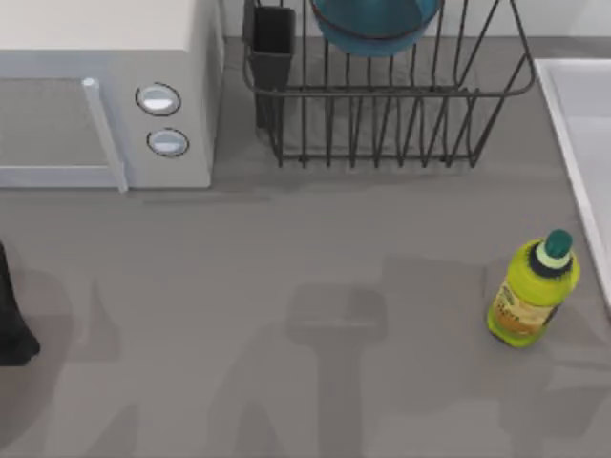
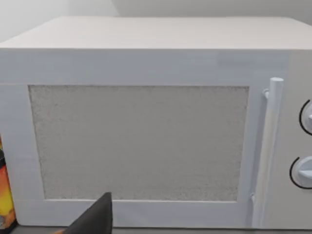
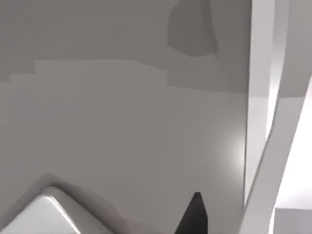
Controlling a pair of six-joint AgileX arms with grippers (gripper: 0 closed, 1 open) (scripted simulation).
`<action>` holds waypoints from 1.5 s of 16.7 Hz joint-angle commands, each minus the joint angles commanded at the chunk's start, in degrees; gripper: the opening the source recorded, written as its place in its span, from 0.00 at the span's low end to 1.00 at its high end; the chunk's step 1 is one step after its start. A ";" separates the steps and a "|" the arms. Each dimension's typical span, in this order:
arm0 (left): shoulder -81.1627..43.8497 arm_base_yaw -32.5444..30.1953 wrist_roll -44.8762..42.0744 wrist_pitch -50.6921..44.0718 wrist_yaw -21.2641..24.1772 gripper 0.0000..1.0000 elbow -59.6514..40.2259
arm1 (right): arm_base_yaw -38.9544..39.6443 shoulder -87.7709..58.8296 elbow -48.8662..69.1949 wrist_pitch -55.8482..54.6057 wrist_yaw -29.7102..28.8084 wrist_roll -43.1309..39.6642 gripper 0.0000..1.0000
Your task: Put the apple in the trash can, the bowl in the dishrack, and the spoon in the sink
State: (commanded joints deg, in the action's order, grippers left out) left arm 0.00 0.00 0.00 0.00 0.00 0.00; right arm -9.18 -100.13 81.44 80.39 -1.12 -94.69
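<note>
Beside the microwave point(image 1: 105, 95), the bowl point(image 1: 374, 27) sits in the dishrack point(image 1: 382, 124); bottle point(image 1: 533, 291) near sink point(image 1: 573, 124); gripper states unclear

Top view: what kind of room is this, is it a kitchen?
Most likely a kitchen counter. A white microwave sits at the left, a wire dishrack holds a teal bowl, and a sink's rim shows at the right.

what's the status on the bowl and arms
Bowl sits in dishrack. Left arm parked at table's left edge. Bottle stands beside sink.
</note>
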 joint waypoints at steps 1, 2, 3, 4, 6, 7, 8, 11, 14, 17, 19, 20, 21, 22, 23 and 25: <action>0.00 0.00 0.00 0.00 0.00 1.00 0.00 | -0.38 -5.00 5.80 2.06 0.10 -0.27 0.00; 0.00 0.00 0.00 0.00 0.00 1.00 0.00 | -0.65 -10.17 11.83 4.11 0.19 -0.49 0.00; 0.00 0.00 0.00 0.00 0.00 1.00 0.00 | -0.82 -15.39 18.05 6.10 0.26 -0.68 0.00; 0.00 0.00 0.00 0.00 0.00 1.00 0.00 | -0.89 -20.58 24.38 8.02 0.33 -0.85 0.00; 0.00 0.00 0.00 0.00 0.00 1.00 0.00 | -0.78 -30.52 37.06 11.50 0.44 -1.20 0.00; 0.00 0.00 0.00 0.00 0.00 1.00 0.00 | -0.62 -35.03 43.15 12.99 0.48 -1.37 0.00; 0.00 0.00 0.00 0.00 0.00 1.00 0.00 | -0.42 -39.11 48.98 14.29 0.50 -1.51 0.00; 0.00 0.00 0.00 0.00 0.00 1.00 0.00 | 0.04 -48.50 64.58 16.93 0.35 -1.79 0.00; 0.00 0.00 0.00 0.00 0.00 1.00 0.00 | 0.20 -54.11 76.42 18.18 -0.03 -2.22 0.00; 0.00 0.00 0.00 0.00 0.00 1.00 0.00 | 0.38 -56.83 83.30 18.29 -0.32 -2.41 0.00; 0.00 0.00 0.00 0.00 0.00 1.00 0.00 | 0.48 -57.44 84.86 18.11 -0.39 -2.36 0.00; 0.00 0.00 0.00 0.00 0.00 1.00 0.00 | 0.48 -57.44 84.86 18.11 -0.39 -2.36 0.00; 0.00 0.00 0.00 0.00 0.00 1.00 0.00 | 0.48 -57.44 84.86 18.11 -0.39 -2.36 0.00; 0.00 0.00 0.00 0.00 0.00 1.00 0.00 | 0.48 -57.44 84.86 18.11 -0.39 -2.36 0.00; 0.00 0.00 0.00 0.00 0.00 1.00 0.00 | 0.13 -57.28 84.72 18.09 -0.36 -2.27 0.00; 0.00 0.00 0.00 0.00 0.00 1.00 0.00 | 0.21 -56.83 83.83 17.26 -0.33 -2.23 0.00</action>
State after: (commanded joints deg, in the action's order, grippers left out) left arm 0.00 0.00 0.00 0.00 0.00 0.00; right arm -8.97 -156.95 165.27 97.65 -1.46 -96.92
